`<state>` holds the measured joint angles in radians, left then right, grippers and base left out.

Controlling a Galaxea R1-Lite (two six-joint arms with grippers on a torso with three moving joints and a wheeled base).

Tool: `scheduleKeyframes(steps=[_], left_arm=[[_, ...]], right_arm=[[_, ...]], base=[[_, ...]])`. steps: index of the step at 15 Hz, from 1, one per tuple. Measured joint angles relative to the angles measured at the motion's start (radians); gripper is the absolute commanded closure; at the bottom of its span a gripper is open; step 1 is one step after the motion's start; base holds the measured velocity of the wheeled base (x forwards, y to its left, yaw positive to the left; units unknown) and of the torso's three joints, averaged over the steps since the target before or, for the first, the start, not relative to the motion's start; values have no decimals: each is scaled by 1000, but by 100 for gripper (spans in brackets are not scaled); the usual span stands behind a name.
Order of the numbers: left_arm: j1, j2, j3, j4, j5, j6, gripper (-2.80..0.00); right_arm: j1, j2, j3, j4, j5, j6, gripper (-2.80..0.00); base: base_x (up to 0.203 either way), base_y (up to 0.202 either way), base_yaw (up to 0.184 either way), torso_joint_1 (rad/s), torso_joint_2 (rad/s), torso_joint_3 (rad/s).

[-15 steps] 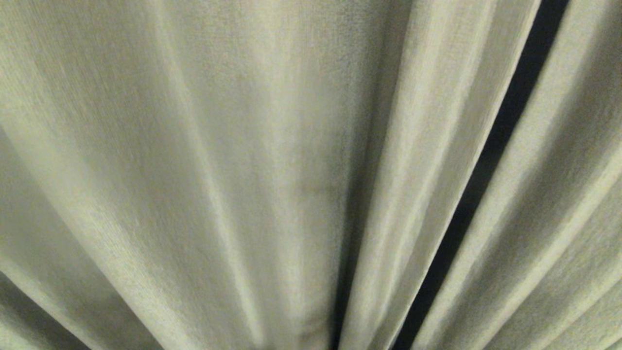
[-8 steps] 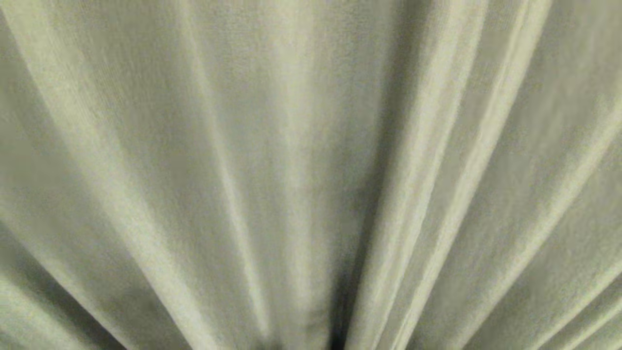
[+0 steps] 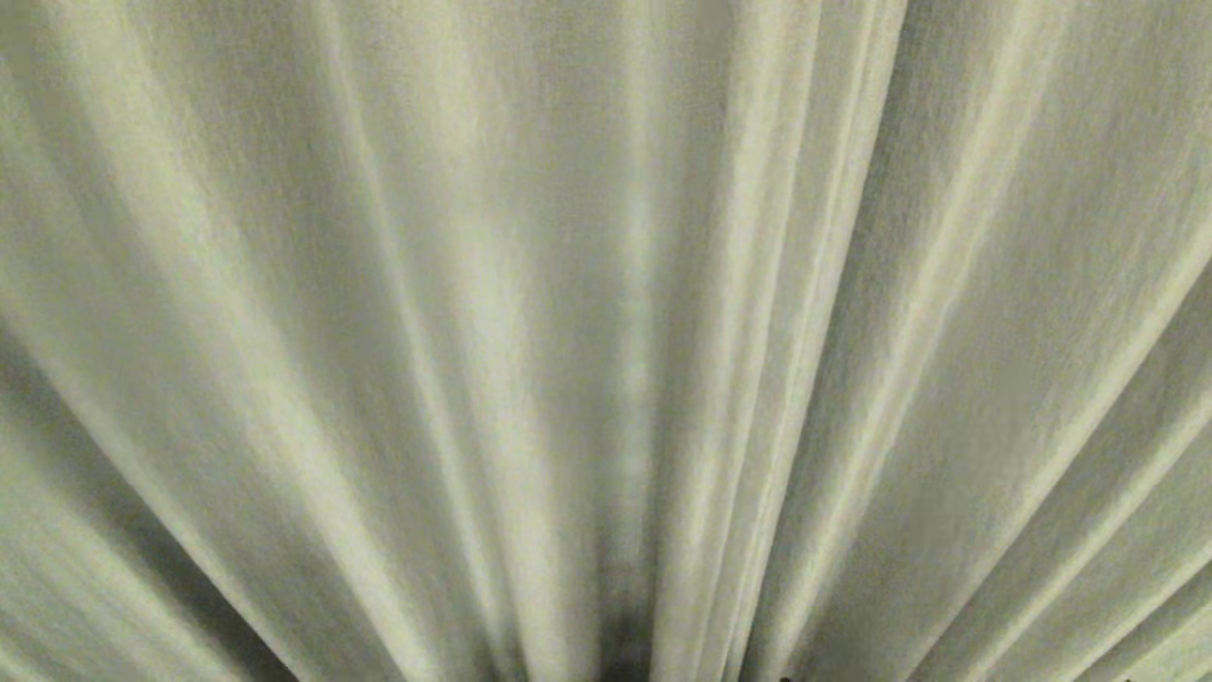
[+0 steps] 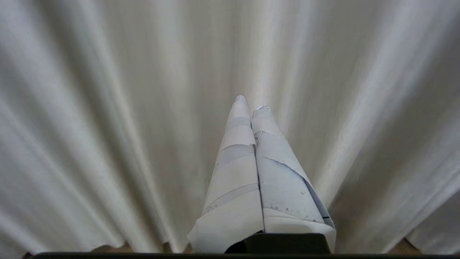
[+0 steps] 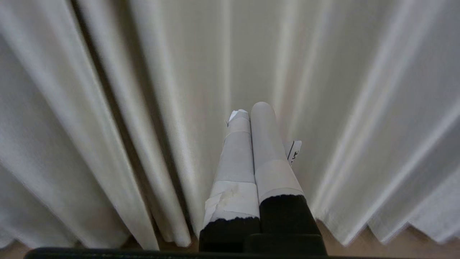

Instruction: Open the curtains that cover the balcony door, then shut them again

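Hanging: the curtains (image 3: 606, 313) filled the head view, drawn across, hiding any door behind.
Left gripper (image 4: 251, 102): pressed together, empty, near the pleats.
Right gripper (image 5: 251, 109): likewise together, empty, parked.

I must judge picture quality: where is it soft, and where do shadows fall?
Head view: curtains fill the frame, soft, with dark shading low in the centre fold. Left wrist view: pleats smeared, taped left gripper sharper. Right wrist view: crisp, with a deep shadowed fold beside the right gripper.
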<state>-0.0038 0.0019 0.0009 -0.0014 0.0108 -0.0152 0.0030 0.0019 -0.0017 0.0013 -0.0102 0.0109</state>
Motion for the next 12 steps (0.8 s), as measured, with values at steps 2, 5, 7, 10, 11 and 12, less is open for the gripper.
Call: scheduleKeyframes(steps=[2,5,7,10,11,12], left_arm=[[4,0,-2,-2,-1,0,0],[1,0,-1,-1,-2,0,0],[3,0,-1,-1,-1,0,0],[3,0,-1,0,-1,0,0],[3,0,-1,0,-1,0,0],[2,0,-1,0,-1,0,0]], right_arm=[[3,0,0,-1,-1,0,0],[2,0,0,-1,-1,0,0],[3,0,0,-1,-1,0,0],[3,0,0,-1,-1,1,0],[3,0,0,-1,-1,1,0],[3,0,0,-1,0,0,0]], base=[[0,-184,2,1,-1,1],[0,-187,5,3,3,1],[0,-183,2,0,2,2],[0,-77,3,1,1,5],[0,0,0,0,0,0],[0,0,0,0,0,0]])
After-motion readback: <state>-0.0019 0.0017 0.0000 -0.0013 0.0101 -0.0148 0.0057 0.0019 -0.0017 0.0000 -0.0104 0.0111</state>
